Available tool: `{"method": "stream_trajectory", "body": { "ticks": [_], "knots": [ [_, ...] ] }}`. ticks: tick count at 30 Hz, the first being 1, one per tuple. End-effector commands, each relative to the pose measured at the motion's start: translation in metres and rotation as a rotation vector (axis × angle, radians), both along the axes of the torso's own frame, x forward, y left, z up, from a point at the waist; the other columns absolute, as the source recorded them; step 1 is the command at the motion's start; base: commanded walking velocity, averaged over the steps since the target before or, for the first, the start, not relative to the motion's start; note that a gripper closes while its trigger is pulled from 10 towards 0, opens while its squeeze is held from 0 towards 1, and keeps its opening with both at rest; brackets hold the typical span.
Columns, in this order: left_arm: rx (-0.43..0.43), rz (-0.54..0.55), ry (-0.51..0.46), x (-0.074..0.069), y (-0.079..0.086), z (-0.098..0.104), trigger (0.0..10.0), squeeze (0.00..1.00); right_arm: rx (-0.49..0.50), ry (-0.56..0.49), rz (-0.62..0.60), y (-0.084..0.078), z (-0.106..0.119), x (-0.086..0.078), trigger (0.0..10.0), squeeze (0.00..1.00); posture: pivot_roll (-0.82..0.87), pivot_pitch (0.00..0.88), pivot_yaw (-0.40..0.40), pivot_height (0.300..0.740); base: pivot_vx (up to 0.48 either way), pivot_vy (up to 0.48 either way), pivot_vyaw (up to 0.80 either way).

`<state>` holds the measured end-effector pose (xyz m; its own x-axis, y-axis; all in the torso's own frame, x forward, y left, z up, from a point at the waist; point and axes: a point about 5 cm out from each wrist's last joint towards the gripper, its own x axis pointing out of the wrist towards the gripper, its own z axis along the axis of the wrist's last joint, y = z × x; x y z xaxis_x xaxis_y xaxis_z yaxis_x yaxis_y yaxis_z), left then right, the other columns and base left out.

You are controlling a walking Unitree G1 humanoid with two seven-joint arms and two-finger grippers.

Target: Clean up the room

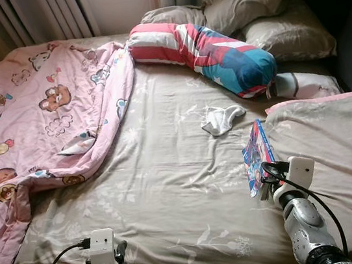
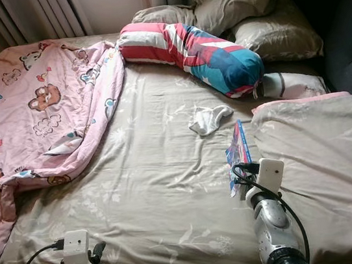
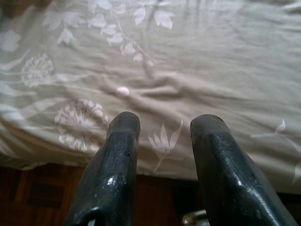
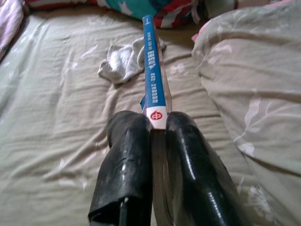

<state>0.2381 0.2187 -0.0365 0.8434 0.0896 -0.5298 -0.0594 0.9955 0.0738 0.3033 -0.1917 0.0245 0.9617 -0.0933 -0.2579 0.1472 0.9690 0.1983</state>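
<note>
1. Gripping the book [image 4: 154, 89] by its lower end, the right pincer [image 4: 157, 129] was clamped, lower right of frame, lifting it edge-up off the bed [image 1: 163, 180].
2. The left pincer [image 3: 164, 129] was held wide, idle, lower left.

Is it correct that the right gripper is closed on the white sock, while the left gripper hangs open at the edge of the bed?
Not quite. The right gripper is closed on the blue-spined book, not the sock; the right wrist view shows this. The white sock lies loose on the sheet beyond the book. The left gripper is indeed open at the edge of the bed.
</note>
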Motion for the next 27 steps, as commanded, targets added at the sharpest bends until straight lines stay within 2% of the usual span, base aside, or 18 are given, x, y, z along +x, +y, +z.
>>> {"method": "stream_trajectory", "body": {
  "ticks": [1,16,20,27],
  "knots": [
    [0.018,-0.005,0.029,-0.0092,0.0057,-0.0050,10.0,0.00,-0.014,-0.026,-0.005,-0.0004,0.0036,0.0020,10.0,0.00,-0.03,0.145,0.036,0.675,0.000,0.000,0.00],
    [0.028,-0.006,0.026,-0.0099,0.0095,-0.0041,10.0,0.00,-0.001,0.032,-0.005,0.0002,0.0034,0.0094,10.0,0.00,-0.01,0.161,0.052,0.675,0.000,0.000,0.00],
    [0.031,-0.007,0.027,-0.0103,0.0107,-0.0040,10.0,0.00,-0.001,0.025,0.001,0.0020,0.0039,0.0099,10.0,0.00,-0.01,0.164,0.055,0.652,0.000,0.000,0.00],
    [0.040,-0.021,0.027,-0.0104,0.0105,-0.0038,10.0,0.00,-0.012,0.058,-0.025,0.0001,-0.0004,0.0077,10.0,0.00,0.00,0.167,0.059,0.652,0.000,0.000,0.00]
  ]
}}
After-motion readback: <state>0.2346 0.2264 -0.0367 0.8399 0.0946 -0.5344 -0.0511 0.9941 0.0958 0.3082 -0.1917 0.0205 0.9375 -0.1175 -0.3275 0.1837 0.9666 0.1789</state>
